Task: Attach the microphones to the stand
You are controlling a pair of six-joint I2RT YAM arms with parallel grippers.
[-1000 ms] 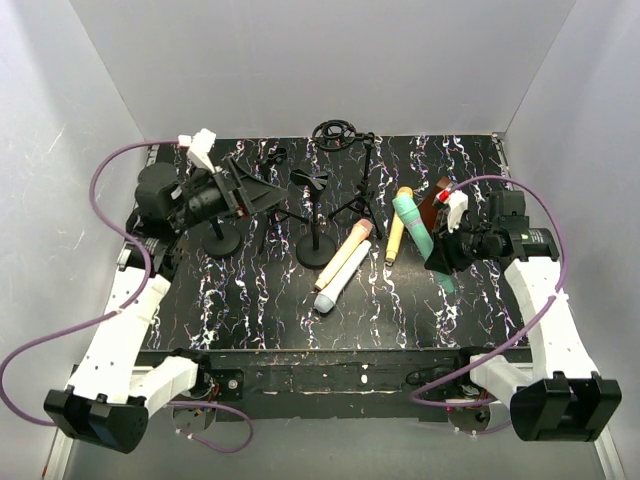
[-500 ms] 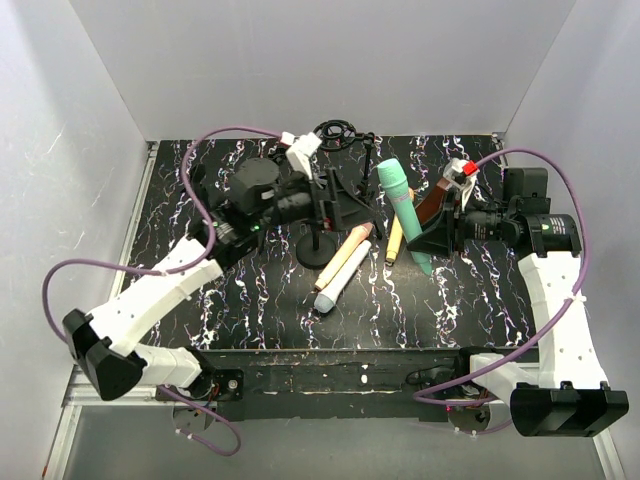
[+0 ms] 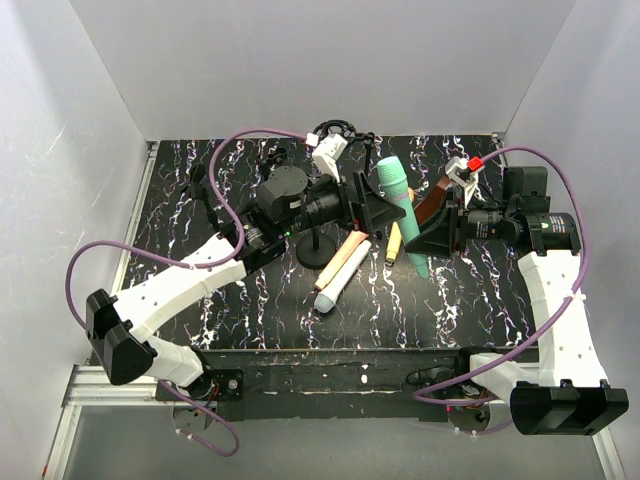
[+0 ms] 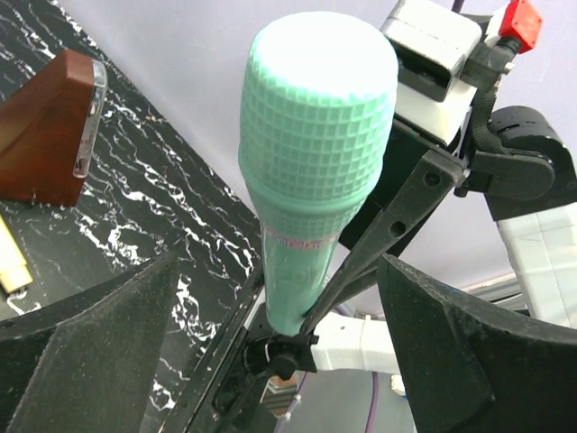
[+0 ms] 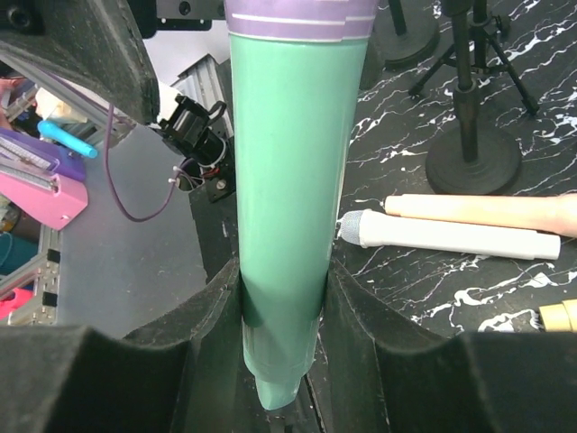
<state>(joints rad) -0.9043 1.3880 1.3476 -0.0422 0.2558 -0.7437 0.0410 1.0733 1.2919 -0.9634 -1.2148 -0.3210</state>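
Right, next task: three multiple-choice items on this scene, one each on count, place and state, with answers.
1. How many microphones lie on the table? A one; B three; C five.
2. Where is the mint green microphone? A left jaws; B lying flat; C right jaws.
3. The left jaws are: A open; B shut on the green head; C shut empty.
Answers: 1 B, peach-pink, white and yellow lie there; 2 C, its handle is clamped there; 3 A, they stand wide apart.
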